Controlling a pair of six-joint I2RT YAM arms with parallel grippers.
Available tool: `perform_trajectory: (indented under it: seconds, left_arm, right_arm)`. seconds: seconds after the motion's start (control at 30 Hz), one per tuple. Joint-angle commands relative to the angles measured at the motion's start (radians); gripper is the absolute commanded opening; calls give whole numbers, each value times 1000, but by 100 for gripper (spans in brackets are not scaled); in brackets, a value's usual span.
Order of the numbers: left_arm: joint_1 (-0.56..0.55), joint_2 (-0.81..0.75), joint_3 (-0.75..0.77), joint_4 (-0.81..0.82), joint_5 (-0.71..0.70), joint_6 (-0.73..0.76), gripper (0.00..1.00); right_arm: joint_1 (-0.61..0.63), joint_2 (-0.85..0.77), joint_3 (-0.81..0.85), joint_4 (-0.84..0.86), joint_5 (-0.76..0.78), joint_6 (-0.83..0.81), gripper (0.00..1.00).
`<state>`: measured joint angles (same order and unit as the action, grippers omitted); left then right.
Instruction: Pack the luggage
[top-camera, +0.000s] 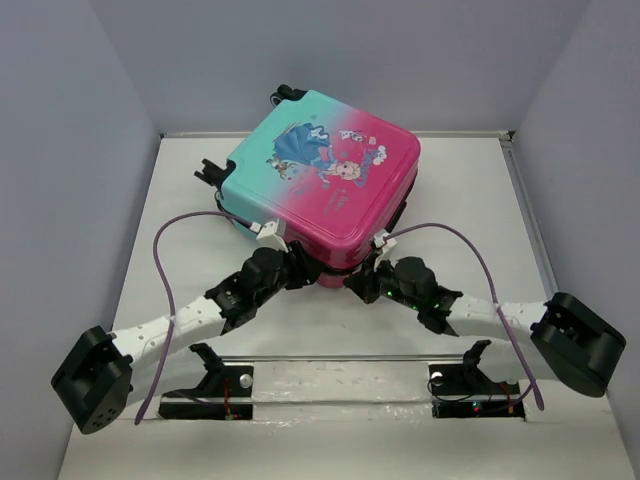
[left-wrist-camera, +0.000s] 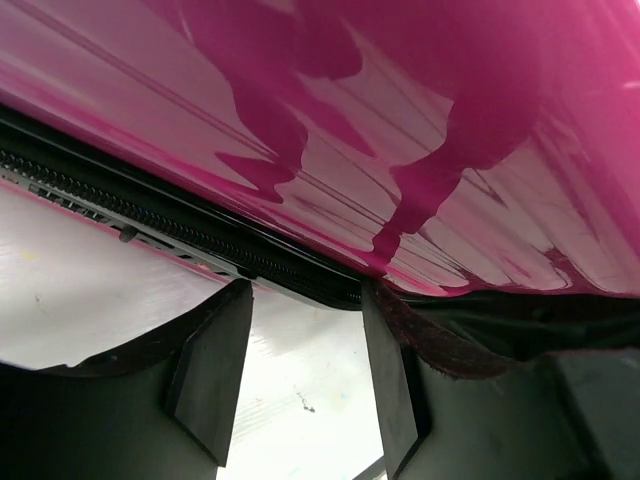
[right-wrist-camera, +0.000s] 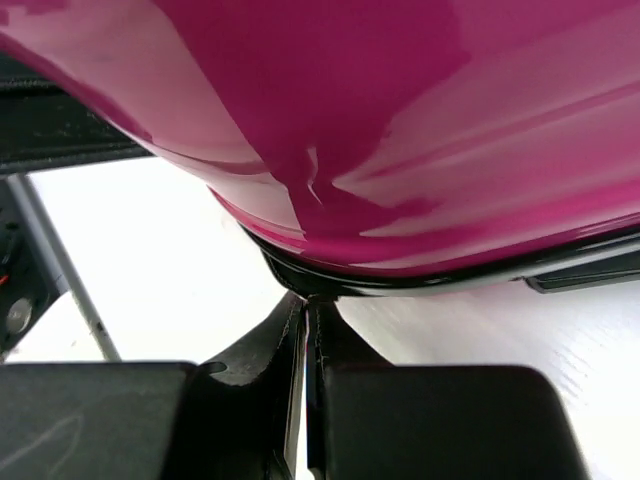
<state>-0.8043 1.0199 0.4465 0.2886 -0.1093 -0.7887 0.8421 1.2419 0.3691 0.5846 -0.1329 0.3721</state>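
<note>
The luggage (top-camera: 320, 185), a pink-to-teal hard-shell suitcase with a princess print, lies flat on the white table with its lid down and its wheels at the far side. Its pink shell (left-wrist-camera: 400, 120) and black zipper band (left-wrist-camera: 200, 235) fill the left wrist view, with dark fabric (left-wrist-camera: 520, 315) showing at the right. My left gripper (top-camera: 300, 268) is open and empty at the near edge, its fingers (left-wrist-camera: 215, 370) just under the zipper band. My right gripper (top-camera: 362, 282) is shut, its tips (right-wrist-camera: 307, 305) touching the black band (right-wrist-camera: 420, 280) below the pink shell (right-wrist-camera: 400, 130).
Grey walls close the table (top-camera: 180, 200) at the left, back and right. A clear rail with black mounts (top-camera: 340, 375) runs along the near edge between the arm bases. Purple cables (top-camera: 160, 270) loop off both arms.
</note>
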Motion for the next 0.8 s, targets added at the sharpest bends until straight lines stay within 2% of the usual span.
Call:
perform_trajectory:
  seconds: [0.0,0.1,0.2,0.3,0.33,0.43,0.47,0.53,0.57,0.63,0.67,0.77]
  left_arm:
    - [-56,88,99,187,-36,-1,59]
    - [-102,138,156,190,-46,17,59]
    - [-113,146,198,164,-44,29,60]
    - [-111,100,250,58,-90,75,70]
    - [-113,82,270,16,-113,94,79]
    - [-110,-13,354,-176,-216,169,97]
    - [-93,-38,372,-259,-251,181,99]
    - [-44,-99,438,-331,-241,218,99]
    - [46,-109,461,-388,-183,232,99]
    - [158,-106,515,-417,-101,268,99]
    - [271,-87,526,-430,-8,278,99]
    - [381,-76,546,-439,144,279,99]
  right_arm:
    - [252,48,14,-12,57,91,7]
    - [375,138,94,10,232,122,7]
    - [403,185,116,110,379,163,7]
    - [403,171,102,133,487,171,7]
    - [403,159,97,133,507,166,7]
    - [403,104,76,113,541,163,7]
    - [403,90,70,110,543,169,7]
    - [403,64,54,107,532,174,7]
    - [403,54,45,103,524,175,7]
    - [403,47,37,89,512,182,7]
    - [403,41,37,80,506,183,7]
    - [403,5,33,44,489,188,7]
